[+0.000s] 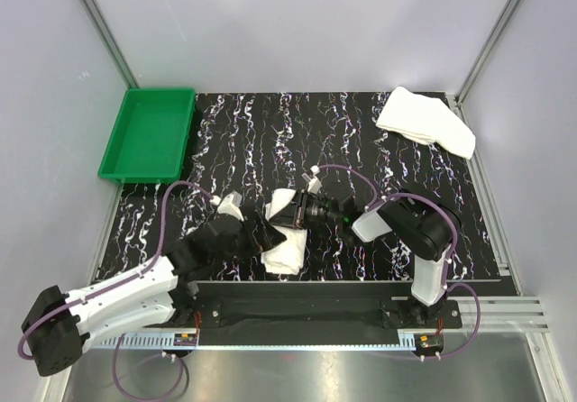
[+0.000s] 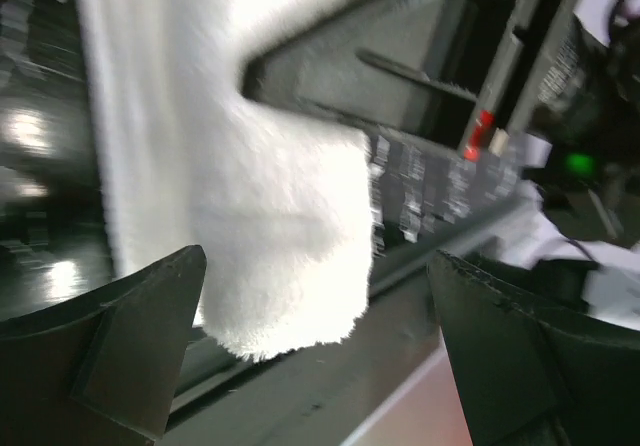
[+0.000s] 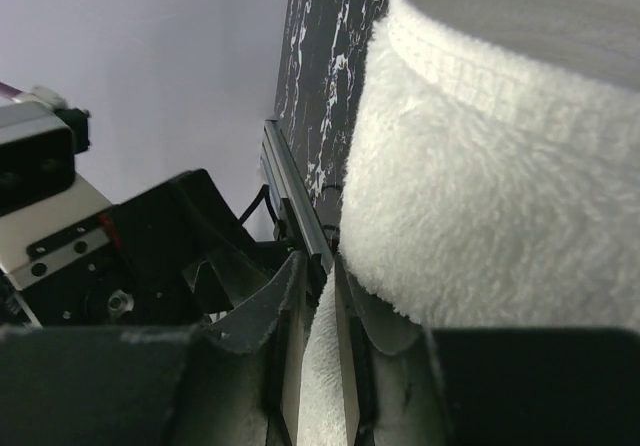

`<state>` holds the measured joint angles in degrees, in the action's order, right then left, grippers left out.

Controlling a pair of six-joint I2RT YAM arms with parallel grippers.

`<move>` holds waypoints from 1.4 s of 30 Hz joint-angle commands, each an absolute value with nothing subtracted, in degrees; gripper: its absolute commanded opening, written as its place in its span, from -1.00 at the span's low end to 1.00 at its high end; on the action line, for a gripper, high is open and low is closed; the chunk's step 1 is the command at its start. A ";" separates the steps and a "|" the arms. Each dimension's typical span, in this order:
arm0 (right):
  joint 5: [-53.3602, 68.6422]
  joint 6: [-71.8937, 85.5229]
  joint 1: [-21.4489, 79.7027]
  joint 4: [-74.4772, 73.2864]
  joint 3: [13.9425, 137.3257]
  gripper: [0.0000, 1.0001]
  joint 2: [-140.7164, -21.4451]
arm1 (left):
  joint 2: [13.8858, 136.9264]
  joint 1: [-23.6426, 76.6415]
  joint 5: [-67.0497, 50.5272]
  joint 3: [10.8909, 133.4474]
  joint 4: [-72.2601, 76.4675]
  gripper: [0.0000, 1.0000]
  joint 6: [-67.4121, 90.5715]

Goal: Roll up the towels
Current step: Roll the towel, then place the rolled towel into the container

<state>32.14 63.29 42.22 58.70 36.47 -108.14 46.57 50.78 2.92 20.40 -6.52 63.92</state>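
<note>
Near towel (image 1: 287,251) is lying at the near edge of the table (image 1: 361,141), between the two grippers; a curved layer in the right wrist view suggests that it is partly rolled; far towel (image 1: 424,121) is lying at the far right corner, well apart, apparently not yet rolled

Left gripper (image 2: 315,266) is being held with its jaws wide apart and nothing gripped, a loose towel corner hanging just ahead of it; right gripper (image 3: 318,286) is being held pinched on a thin fold of the near towel

Risks being judged:
- with one pinch only, the roll is likely being left free to spring open
- a pull by the right gripper could be dragging the cloth over the table edge
- the grippers are standing close together; a careless reach could be causing a collision
</note>
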 commanded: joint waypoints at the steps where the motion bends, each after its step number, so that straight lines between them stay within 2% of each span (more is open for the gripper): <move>1: 31.38 60.64 44.03 51.59 36.47 -0.50 -111.27 | 48.67 50.54 11.51 24.26 -24.34 0.98 56.69; 8: 31.20 60.30 44.74 50.45 36.83 -0.50 -111.62 | 54.31 50.01 15.12 25.40 -19.88 0.98 52.30; 15: 31.38 60.03 44.91 49.40 37.00 -0.50 -111.71 | 62.66 46.41 9.85 25.49 -8.62 0.98 46.76; 23: 31.55 59.94 45.09 49.31 37.09 -0.51 -112.76 | 59.33 42.02 6.07 22.77 -1.50 0.98 46.23; 35: 32.43 60.64 45.09 50.19 37.79 -0.52 -114.78 | 71.45 37.27 -4.48 15.38 17.04 0.97 51.24; 42: 32.61 60.82 45.09 50.36 37.97 -0.52 -115.66 | 75.85 37.09 -6.06 14.94 20.74 0.27 51.59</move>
<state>30.57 62.35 42.83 58.98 39.46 -111.96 72.49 37.82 -11.20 16.56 20.34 51.46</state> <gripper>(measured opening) 0.240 0.675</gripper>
